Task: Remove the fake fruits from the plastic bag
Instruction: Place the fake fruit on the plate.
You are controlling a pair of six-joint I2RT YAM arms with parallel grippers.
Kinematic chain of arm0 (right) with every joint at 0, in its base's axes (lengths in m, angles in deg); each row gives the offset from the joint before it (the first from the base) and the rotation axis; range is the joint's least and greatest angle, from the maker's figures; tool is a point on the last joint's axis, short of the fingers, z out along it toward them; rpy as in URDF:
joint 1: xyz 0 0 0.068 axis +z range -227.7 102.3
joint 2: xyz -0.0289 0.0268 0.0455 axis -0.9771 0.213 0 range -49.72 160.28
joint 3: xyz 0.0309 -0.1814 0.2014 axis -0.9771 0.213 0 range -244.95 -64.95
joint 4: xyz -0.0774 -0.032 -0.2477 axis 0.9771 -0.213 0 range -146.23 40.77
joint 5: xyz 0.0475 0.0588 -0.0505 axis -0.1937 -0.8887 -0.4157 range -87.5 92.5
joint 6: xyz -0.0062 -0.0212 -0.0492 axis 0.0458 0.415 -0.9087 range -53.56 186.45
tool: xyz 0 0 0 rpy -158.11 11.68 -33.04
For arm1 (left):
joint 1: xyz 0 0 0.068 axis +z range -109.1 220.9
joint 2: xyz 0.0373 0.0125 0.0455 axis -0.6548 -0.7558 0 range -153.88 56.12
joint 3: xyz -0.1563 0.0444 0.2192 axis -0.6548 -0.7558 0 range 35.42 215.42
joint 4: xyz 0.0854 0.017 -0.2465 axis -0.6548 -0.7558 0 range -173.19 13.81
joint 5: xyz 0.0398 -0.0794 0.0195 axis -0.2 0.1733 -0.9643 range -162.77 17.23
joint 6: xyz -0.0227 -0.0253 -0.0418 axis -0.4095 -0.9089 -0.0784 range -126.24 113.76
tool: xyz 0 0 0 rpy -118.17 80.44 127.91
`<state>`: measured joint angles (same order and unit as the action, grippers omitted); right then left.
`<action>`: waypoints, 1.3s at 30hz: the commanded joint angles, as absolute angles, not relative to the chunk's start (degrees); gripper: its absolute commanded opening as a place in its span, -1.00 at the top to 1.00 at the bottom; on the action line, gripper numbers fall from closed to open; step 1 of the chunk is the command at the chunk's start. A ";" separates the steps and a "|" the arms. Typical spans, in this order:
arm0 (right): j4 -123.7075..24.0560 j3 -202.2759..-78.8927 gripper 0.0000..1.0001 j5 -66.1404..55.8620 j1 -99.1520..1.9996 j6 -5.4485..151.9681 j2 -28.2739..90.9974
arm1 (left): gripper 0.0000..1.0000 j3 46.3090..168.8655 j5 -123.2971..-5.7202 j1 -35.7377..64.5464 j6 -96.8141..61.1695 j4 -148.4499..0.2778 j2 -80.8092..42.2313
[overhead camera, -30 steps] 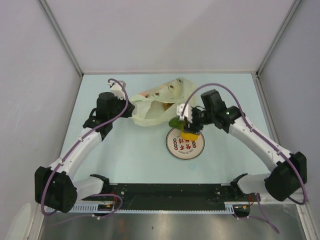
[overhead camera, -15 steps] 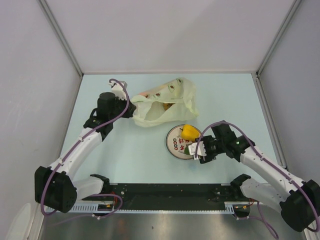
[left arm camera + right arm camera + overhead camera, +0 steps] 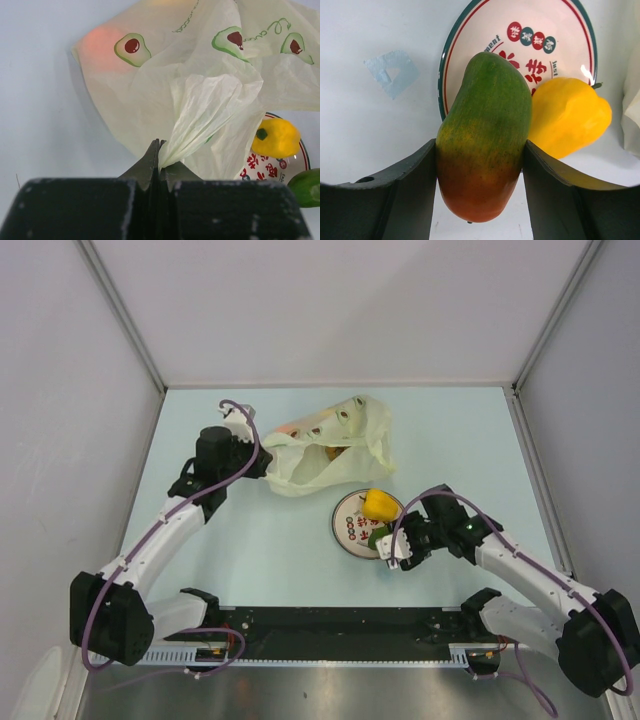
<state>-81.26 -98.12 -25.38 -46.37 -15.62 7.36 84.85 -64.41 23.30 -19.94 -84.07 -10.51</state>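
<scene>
Since 1 second ago the right gripper [image 3: 384, 544] has carried the mango [image 3: 482, 135] from the bag's mouth back to the plate's near-right rim. The yellow fruit [image 3: 378, 504] that was at its jaws now lies on the plate [image 3: 348, 531] just beside the mango, while the left gripper [image 3: 159, 150] and the bag [image 3: 200, 95] have not shifted. The right jaws stand partly open, clamped on the mango's sides, and the left gripper is fully closed on a gathered fold of the bag. There are 2 arms, 1 plate and 1 bag, which lies on the table [image 3: 250, 540] beyond the plate, with 2 fruits out of it, plus 1 orange shape [image 3: 100, 42] and 1 brownish shape [image 3: 330, 452] showing inside, any others uncountable.
</scene>
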 commanded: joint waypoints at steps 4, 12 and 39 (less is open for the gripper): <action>-78.32 -97.29 0.66 -27.29 -46.85 -20.04 8.64 | 0.99 84.64 -63.37 23.06 -20.22 -82.69 -10.15; -78.24 -96.68 0.56 -27.38 -47.03 -22.23 9.08 | 1.00 84.28 -62.93 23.06 -20.39 -82.52 -10.24; -81.31 -94.75 -0.58 -26.85 -50.01 -20.58 0.30 | 0.99 83.23 -62.13 23.15 -20.66 -81.99 -10.06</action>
